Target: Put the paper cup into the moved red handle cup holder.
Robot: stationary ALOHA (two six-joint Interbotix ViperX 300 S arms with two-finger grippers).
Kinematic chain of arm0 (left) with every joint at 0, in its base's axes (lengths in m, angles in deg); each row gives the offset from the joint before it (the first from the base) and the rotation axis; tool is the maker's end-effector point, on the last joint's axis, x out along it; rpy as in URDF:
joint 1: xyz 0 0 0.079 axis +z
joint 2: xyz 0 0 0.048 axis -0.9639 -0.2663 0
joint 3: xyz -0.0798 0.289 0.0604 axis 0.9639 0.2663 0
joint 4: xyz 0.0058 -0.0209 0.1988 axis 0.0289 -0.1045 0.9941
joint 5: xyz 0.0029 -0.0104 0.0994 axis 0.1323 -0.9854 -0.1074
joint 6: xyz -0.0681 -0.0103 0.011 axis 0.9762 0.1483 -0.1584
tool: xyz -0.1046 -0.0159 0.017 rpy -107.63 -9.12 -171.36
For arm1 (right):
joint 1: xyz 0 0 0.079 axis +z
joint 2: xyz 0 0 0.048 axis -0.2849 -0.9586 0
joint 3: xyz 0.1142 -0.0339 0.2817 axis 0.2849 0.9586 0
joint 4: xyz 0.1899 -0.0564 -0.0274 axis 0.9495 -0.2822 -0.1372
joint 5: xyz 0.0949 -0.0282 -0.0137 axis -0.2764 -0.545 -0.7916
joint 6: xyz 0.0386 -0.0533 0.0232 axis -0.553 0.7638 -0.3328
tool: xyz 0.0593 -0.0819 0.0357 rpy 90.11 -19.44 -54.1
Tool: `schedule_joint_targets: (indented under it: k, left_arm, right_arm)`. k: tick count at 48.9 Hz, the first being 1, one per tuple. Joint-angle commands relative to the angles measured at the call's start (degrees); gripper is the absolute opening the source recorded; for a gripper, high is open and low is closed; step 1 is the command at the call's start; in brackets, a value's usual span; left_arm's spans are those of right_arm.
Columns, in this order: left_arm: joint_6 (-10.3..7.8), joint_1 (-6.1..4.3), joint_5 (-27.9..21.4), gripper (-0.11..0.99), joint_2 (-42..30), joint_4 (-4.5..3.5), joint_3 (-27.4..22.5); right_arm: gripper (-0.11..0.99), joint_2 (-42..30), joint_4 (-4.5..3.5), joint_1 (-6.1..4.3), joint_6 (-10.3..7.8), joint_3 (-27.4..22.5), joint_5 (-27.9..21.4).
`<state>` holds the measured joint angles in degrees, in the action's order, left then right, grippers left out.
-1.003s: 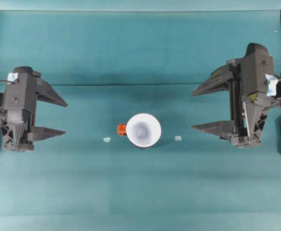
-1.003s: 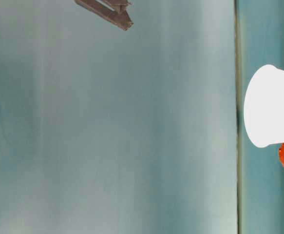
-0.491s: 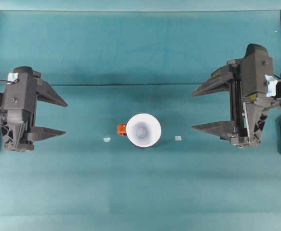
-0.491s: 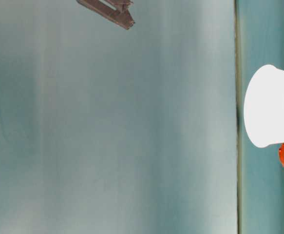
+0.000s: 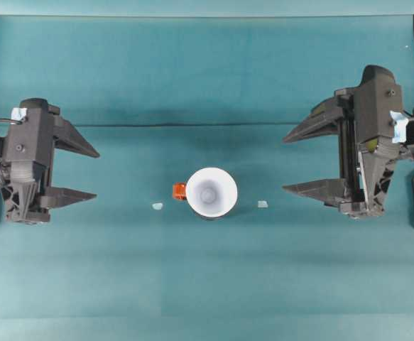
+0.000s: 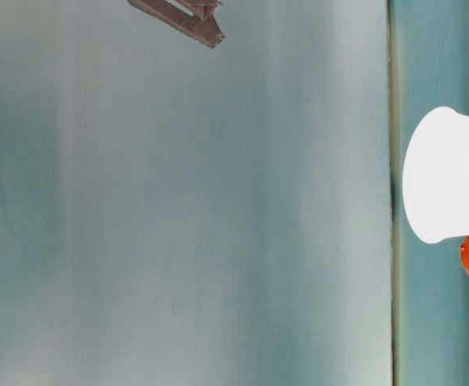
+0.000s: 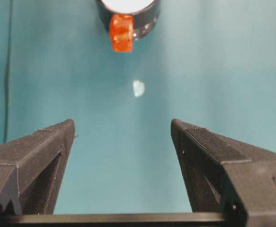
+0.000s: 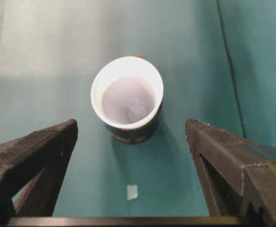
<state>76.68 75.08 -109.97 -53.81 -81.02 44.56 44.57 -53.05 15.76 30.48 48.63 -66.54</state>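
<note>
left pincer | jaws spread wide; empty | right pincer | jaws spread wide; empty

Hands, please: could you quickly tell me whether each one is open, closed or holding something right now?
Left hand: open, holding nothing.
Right hand: open, holding nothing.

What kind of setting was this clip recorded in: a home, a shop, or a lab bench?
Most likely a lab bench: a bare teal table with a teal backdrop, the left gripper and right gripper parked open, and one paper cup in its red handle cup holder.
</note>
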Motion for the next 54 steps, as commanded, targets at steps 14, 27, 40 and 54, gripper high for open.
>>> schedule_joint_targets:
  k: [14,27,40,54]
  left_arm:
    - [0.18,-0.09,0.26,0.85,0.26,0.09,-0.70]
    - [0.09,-0.09,0.18,0.85,0.26,0.09,-0.70]
    - [0.09,-0.09,0.26,0.85,0.26,0.09,-0.70]
    - [0.09,-0.09,0.26,0.85,0.26,0.09,-0.70]
  right_arm:
    - [0.91,0.44,0.09,0.09,0.18,-0.53,0.44]
    - [0.91,0.44,0.09,0.09,0.18,-0.44,0.26]
    - [0.91,0.44,0.09,0.09,-0.88,-0.18,0.44]
    - [0.91,0.35,0.09,0.09,-1.32,0.09,0.97]
